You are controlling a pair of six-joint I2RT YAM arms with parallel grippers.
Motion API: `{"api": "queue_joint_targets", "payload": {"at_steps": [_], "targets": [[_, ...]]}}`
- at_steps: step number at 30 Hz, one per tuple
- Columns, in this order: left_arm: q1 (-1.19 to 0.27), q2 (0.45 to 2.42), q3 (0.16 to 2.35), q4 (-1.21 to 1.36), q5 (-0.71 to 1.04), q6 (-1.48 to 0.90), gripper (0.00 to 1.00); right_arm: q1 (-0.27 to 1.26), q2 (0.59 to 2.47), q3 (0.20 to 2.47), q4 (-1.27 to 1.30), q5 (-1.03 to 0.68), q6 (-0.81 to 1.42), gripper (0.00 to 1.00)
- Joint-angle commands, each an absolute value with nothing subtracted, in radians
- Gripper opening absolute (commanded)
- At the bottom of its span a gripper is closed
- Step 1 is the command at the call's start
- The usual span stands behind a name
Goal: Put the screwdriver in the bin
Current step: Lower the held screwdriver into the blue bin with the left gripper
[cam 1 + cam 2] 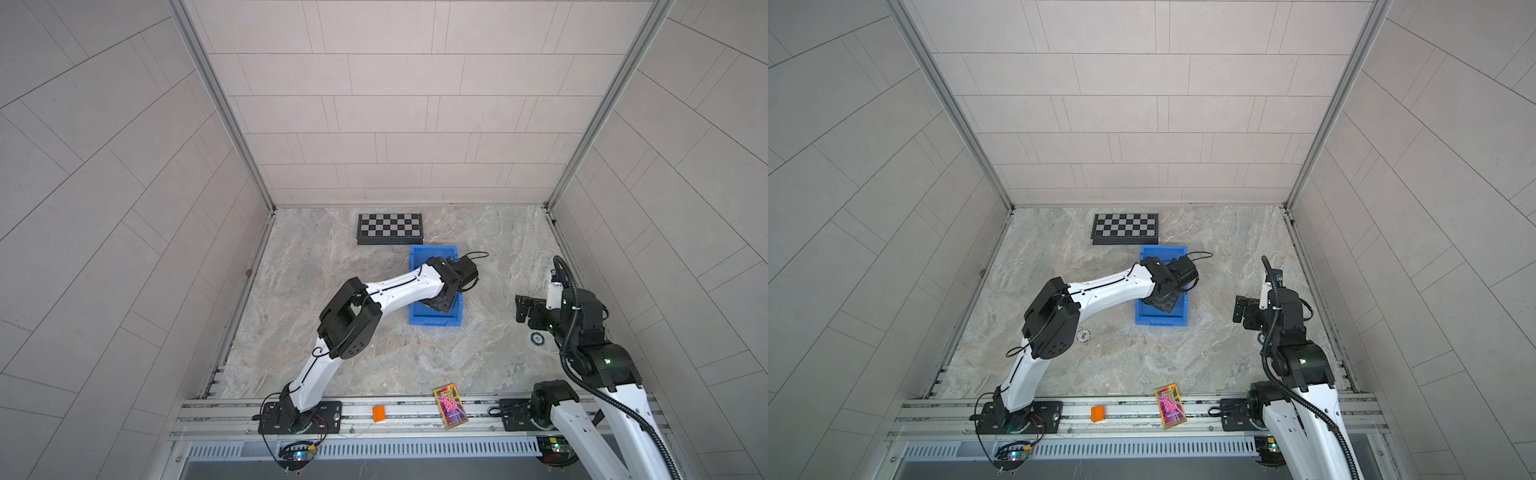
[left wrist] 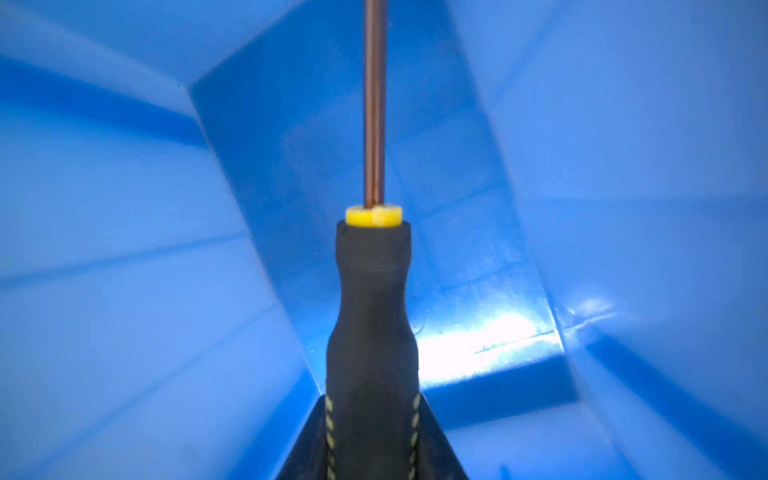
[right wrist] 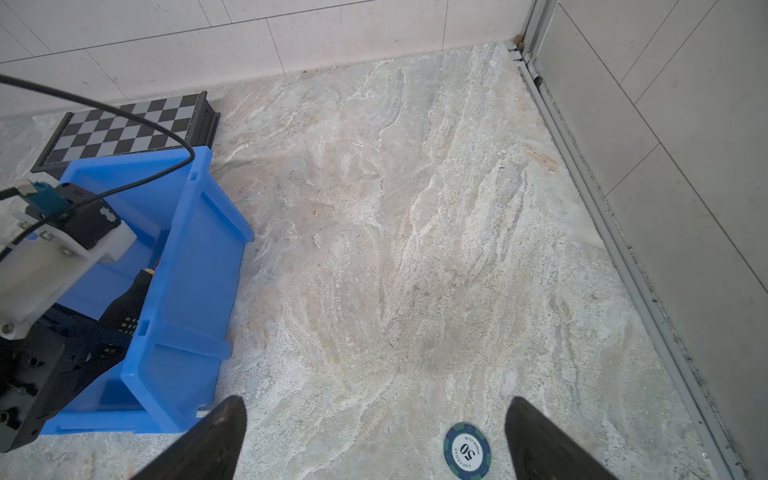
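We see the left jaws pinching the screwdriver [image 2: 372, 311] by its black handle, low inside the bin [image 1: 432, 251]. The bin sits near the centre of both top views, just below the chessboard [image 1: 390, 228]. At the right, the right jaws hang spread above the surface [image 3: 415, 249], near a poker chip [image 3: 467, 451].

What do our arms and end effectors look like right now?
Left arm: white link shells, black joints, thin black cable. Right arm: same colours, plus a ribbed black hose. Right end effector: dark tapered fingers.
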State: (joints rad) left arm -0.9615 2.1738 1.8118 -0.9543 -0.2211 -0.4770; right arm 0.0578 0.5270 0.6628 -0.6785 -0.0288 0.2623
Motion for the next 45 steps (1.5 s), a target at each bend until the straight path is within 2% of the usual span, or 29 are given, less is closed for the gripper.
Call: {"api": "queue_joint_targets", "payload": {"at_steps": [1,21,35,39,45], "targets": [[-0.954,2.186,1.793,-0.957,-0.252,-0.468,0.17,0.054,0.513,0.649,-0.683,-0.015,0.255,0.99],[-0.940,2.207,1.792,-0.939,-0.245,-0.460,0.22,0.055,0.508,0.649,-0.684,-0.010,0.256,0.99],[-0.936,2.193,1.796,-0.933,-0.255,-0.467,0.34,0.054,0.510,0.647,-0.684,-0.012,0.256,0.99],[-0.935,2.189,1.798,-0.930,-0.255,-0.467,0.41,0.055,0.508,0.648,-0.684,-0.012,0.256,0.99],[-0.933,2.184,1.807,-0.932,-0.258,-0.470,0.44,0.055,0.502,0.647,-0.686,-0.015,0.257,0.99]]}}
